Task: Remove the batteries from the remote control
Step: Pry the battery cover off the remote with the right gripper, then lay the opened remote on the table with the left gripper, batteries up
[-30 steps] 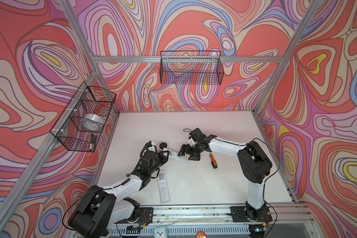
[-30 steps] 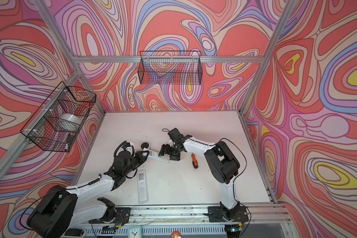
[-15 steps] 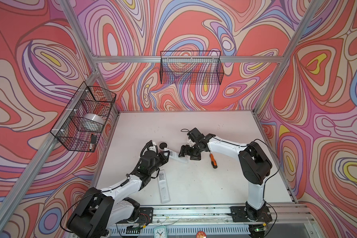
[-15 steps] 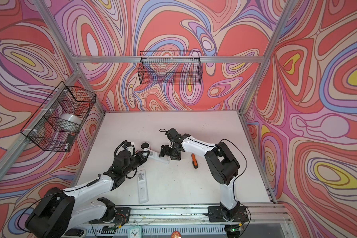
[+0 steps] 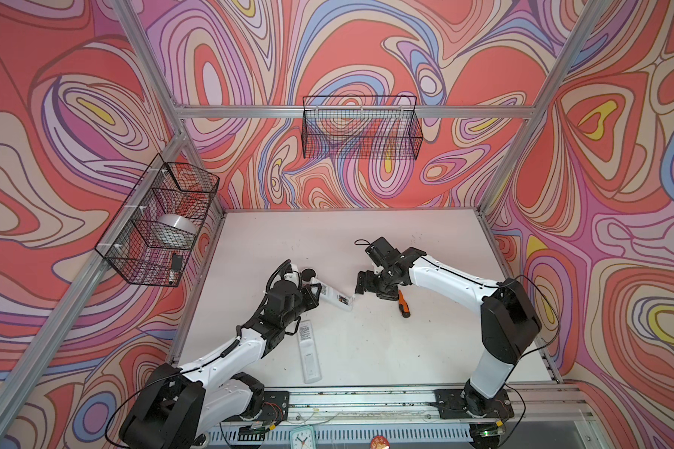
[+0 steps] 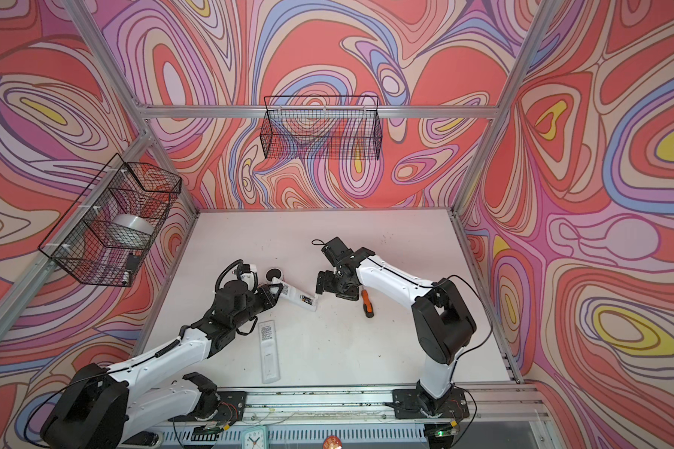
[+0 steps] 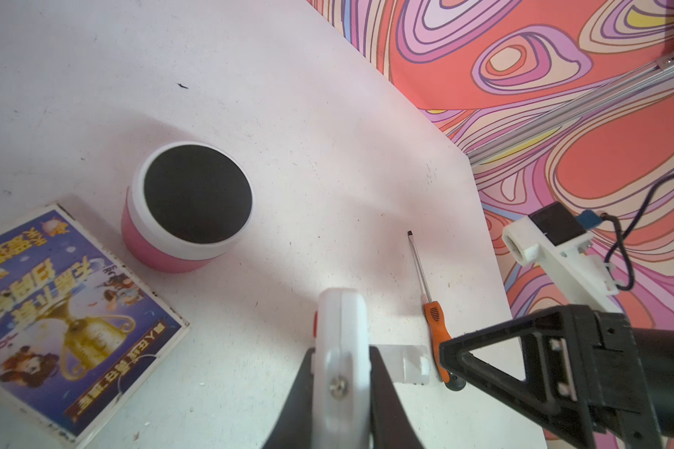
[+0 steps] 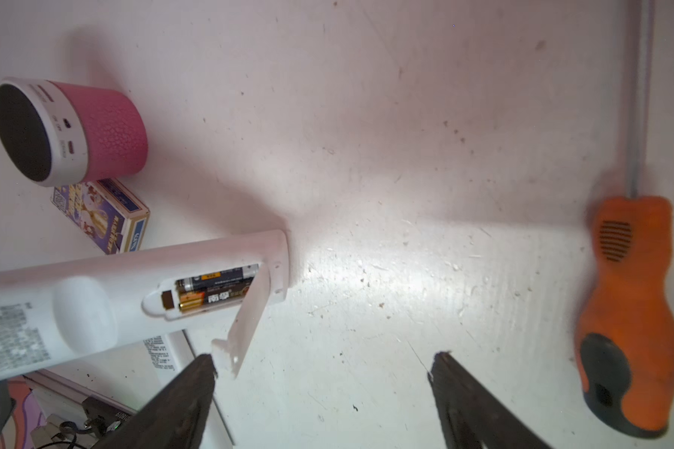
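My left gripper (image 5: 315,290) (image 7: 341,373) is shut on a white remote control (image 5: 333,297) (image 6: 298,297) (image 7: 341,330), holding it tilted above the table. The remote's back cover (image 8: 246,322) hangs open at its far end. Two black batteries (image 8: 215,289) with gold ends lie side by side in the open compartment. My right gripper (image 5: 368,285) (image 6: 325,285) (image 8: 322,361) is open and empty just beyond that end. One of its fingertips (image 8: 205,365) is right beside the cover's free edge.
A second white remote (image 5: 310,355) lies flat near the front. An orange-and-black screwdriver (image 5: 402,305) (image 8: 631,311) lies right of my right gripper. A pink speaker (image 5: 308,273) (image 7: 187,206) and a card box (image 7: 63,315) sit behind the held remote. Wire baskets (image 5: 360,132) (image 5: 156,221) hang on the walls.
The right gripper has edged slightly right, away from the remote's open end. The left arm and the remote have stayed where they were.
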